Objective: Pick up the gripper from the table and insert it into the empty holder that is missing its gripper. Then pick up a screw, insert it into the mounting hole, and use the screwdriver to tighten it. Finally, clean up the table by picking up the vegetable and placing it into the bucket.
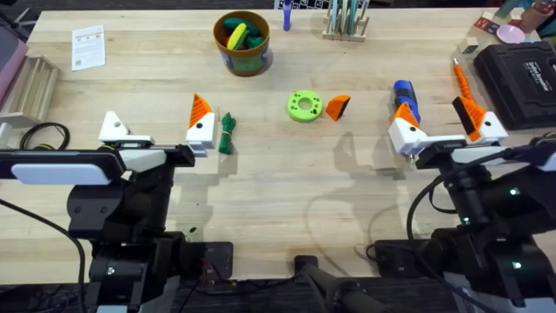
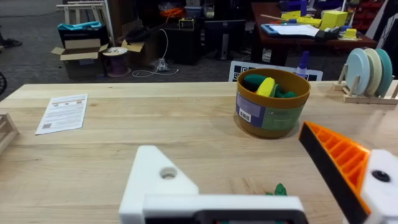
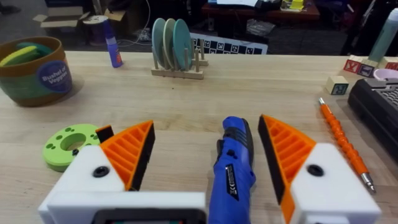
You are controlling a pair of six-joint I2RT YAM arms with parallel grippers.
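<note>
The loose orange gripper (image 1: pixel 337 107) is shown on the table (image 1: pixel 287 200) beside the green disc (image 1: pixel 303 106), ungrasped. The left gripper (image 1: pixel 155 130), spread apart, carries the bare holder (image 1: pixel 114 127); the right gripper (image 3: pixel 205 155), also apart, straddles the blue screwdriver (image 3: pixel 232 168). A descent here risks the screwdriver being nudged or seized first.

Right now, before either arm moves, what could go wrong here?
The left gripper has one bare white holder without its pad, so gripping with it may slip. The loose orange ribbed gripper lies close beside the bright green disc, crowding a pickup. The dark-green toy vegetable sits beside the left arm's orange-tipped finger and could get nudged.
</note>
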